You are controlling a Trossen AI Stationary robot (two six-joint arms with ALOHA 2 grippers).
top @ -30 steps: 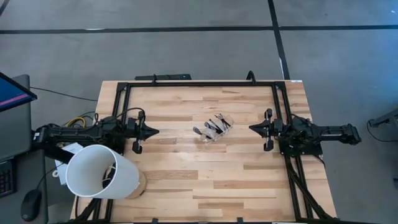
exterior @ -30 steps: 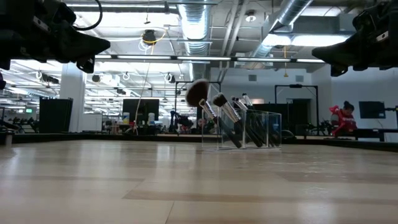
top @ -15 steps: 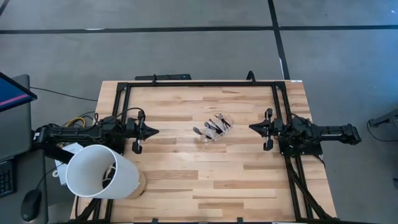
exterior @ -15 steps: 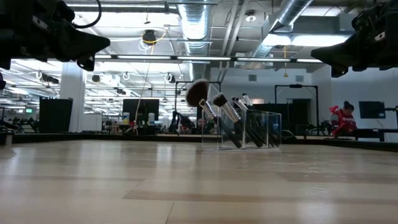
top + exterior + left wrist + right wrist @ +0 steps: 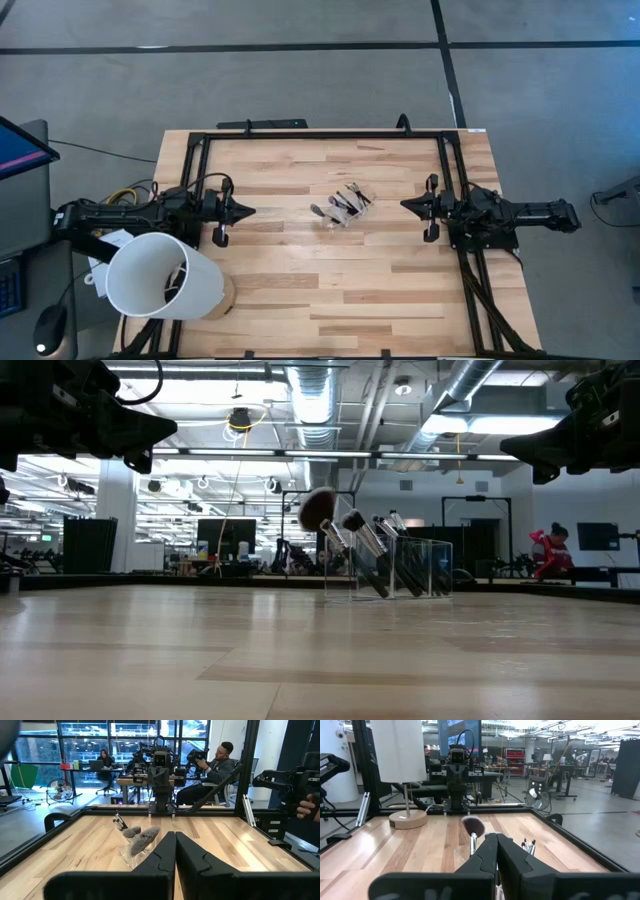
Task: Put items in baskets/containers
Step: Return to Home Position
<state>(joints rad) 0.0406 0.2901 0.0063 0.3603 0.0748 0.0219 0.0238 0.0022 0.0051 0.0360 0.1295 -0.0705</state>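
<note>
The table (image 5: 300, 290) of pale wood is ringed by a black frame (image 5: 320, 134). At its near-left corner a large white cylinder (image 5: 160, 277) is seen, carried on a thin post over a round wooden base (image 5: 407, 820) and set just beside the rear of the left arm. Off the table on that side a monitor (image 5: 20, 150) is caught at the edge of the high view. Beyond the table, a seated person (image 5: 220, 765) is seen in the left wrist view and a person in red (image 5: 550, 550) far back in the low view.

The left gripper (image 5: 250, 211) is held above the table's left side, pointing inward. Its fingers (image 5: 162, 855) are pressed together and nothing is gripped. The right gripper (image 5: 405, 206) is held opposite it on the right side, with its fingers (image 5: 482, 855) likewise pressed together and nothing gripped. Only bare wood is seen between each gripper and the middle of the table.

There the transparent organizer (image 5: 345, 208) is stood upright, well apart from both grippers and somewhat nearer the right one. The brushes (image 5: 385, 560) are packed inside it, leaning together to one side. One large fluffy head (image 5: 317, 508) and a smaller one (image 5: 352, 520) are seen poking above the rim. An exact count of the brushes cannot be told.
</note>
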